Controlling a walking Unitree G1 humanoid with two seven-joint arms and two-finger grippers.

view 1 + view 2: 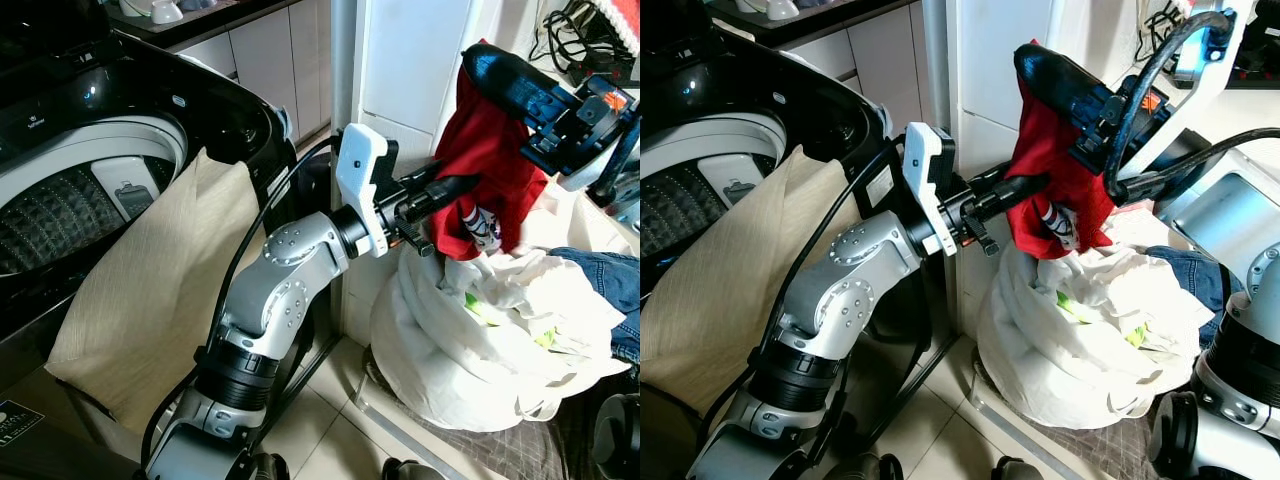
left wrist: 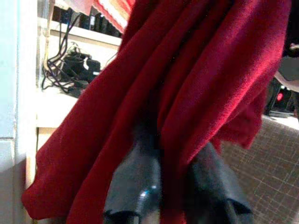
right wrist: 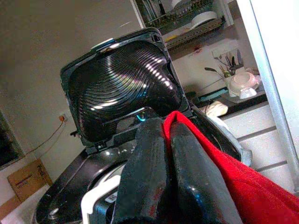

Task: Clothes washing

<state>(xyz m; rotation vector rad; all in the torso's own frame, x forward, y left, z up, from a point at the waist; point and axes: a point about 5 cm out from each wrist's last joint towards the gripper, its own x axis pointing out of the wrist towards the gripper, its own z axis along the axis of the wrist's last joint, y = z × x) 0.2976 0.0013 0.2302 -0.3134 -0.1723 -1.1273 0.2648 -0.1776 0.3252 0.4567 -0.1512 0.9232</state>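
Black and glossy, the top-loading washing machine (image 1: 150,110) stands at the far left with its ribbed lid (image 3: 124,88) raised and its pale drum ring (image 1: 90,150) exposed. A beige, finely striped fabric cushion cover (image 1: 150,290) drapes over the machine's front rim and hangs down its front. Just right of it, the silver left arm (image 1: 270,290) rises from below and reaches right, past a white camera block at its wrist. The left gripper (image 1: 445,195) presses into the lower part of a red fleece garment (image 1: 490,150); in the left wrist view its two black fingers (image 2: 133,186) lie close together with a fold of red cloth pinched between them. The garment hangs in the air beside a white tiled wall (image 1: 990,60), above a bulging white cloth laundry bag (image 1: 470,340) that sits on the floor. A small white printed patch (image 1: 482,228) shows at the garment's lower edge. At the garment's top, the right gripper (image 1: 500,75) comes in from the right; its fingers (image 3: 182,172) are pressed together in the right wrist view, red cloth emerging from the seam between them. Blue denim (image 1: 600,275) lies on the bag's right side.
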